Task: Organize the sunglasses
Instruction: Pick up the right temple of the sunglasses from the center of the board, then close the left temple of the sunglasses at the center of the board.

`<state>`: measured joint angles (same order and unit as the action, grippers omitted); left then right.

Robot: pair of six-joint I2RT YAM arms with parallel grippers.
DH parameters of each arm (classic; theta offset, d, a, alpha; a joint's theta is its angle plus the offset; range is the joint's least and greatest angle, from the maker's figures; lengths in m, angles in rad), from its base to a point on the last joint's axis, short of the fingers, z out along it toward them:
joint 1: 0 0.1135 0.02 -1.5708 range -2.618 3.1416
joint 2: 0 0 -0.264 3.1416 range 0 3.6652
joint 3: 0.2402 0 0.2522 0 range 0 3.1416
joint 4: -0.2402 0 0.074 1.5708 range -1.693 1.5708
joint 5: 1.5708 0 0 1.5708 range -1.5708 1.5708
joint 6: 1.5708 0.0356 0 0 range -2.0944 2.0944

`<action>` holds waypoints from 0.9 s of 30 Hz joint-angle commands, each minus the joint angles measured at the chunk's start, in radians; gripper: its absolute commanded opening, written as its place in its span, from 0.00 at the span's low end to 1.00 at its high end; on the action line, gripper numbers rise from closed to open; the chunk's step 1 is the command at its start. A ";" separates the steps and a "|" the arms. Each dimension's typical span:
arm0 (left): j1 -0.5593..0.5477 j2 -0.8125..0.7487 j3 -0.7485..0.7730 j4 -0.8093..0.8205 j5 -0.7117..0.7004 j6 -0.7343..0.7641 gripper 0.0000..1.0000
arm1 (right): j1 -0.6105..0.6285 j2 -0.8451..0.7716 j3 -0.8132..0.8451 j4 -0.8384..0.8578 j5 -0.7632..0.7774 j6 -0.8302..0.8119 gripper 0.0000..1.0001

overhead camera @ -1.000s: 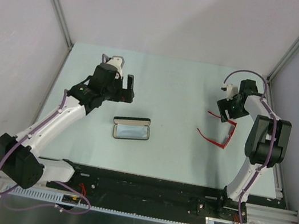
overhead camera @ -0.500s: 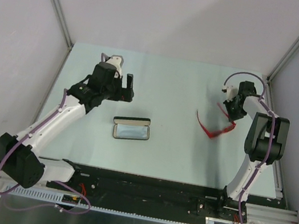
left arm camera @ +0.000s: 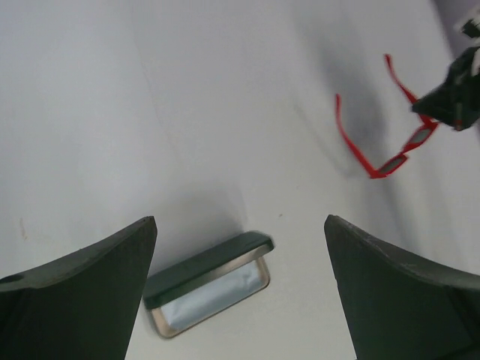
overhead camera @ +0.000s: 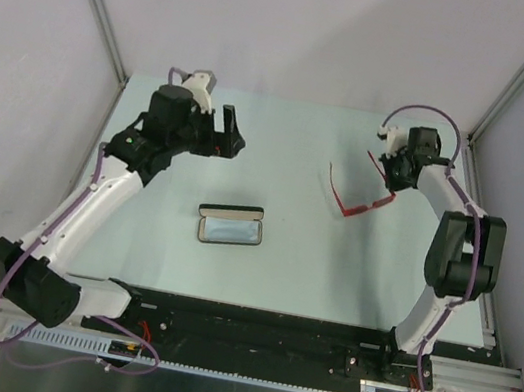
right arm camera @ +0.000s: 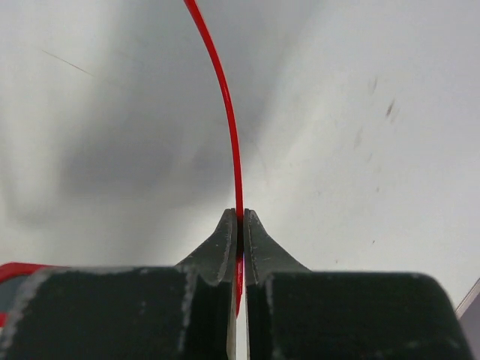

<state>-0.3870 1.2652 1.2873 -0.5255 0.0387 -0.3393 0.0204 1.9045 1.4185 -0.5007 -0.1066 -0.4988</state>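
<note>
The red sunglasses (overhead camera: 357, 205) hang lifted at the right of the table, temple arms unfolded. My right gripper (overhead camera: 385, 171) is shut on one thin red temple arm (right arm camera: 229, 127), which runs up out of the closed fingertips (right arm camera: 225, 236). The left wrist view also catches the sunglasses (left arm camera: 390, 150) at its upper right. My left gripper (overhead camera: 228, 140) hovers open over the left half of the table, its dark fingers (left arm camera: 82, 292) spread wide with nothing between them.
An open dark glasses case (overhead camera: 230, 225) with a pale lining lies at the table's middle, also seen as the case (left arm camera: 206, 285) below my left gripper. The table surface (overhead camera: 292, 140) is pale green, walled on three sides.
The right gripper closed on a temple arm and carried the sunglasses up and leftward off the table. The left arm rose and swung slightly back.
</note>
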 commanded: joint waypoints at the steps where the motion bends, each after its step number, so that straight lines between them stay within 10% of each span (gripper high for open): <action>1: 0.043 -0.010 0.115 0.035 0.247 0.002 1.00 | 0.091 -0.206 0.033 0.158 -0.119 0.083 0.00; 12: 0.053 -0.168 0.126 0.039 0.631 0.092 1.00 | 0.475 -0.542 0.051 0.266 -0.059 0.198 0.00; 27: 0.053 -0.432 -0.003 0.045 0.983 0.164 1.00 | 0.696 -0.800 0.027 0.281 -0.191 0.302 0.00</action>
<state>-0.3378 0.8253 1.2903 -0.4961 0.8795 -0.2062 0.6788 1.1439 1.4399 -0.2363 -0.2718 -0.2321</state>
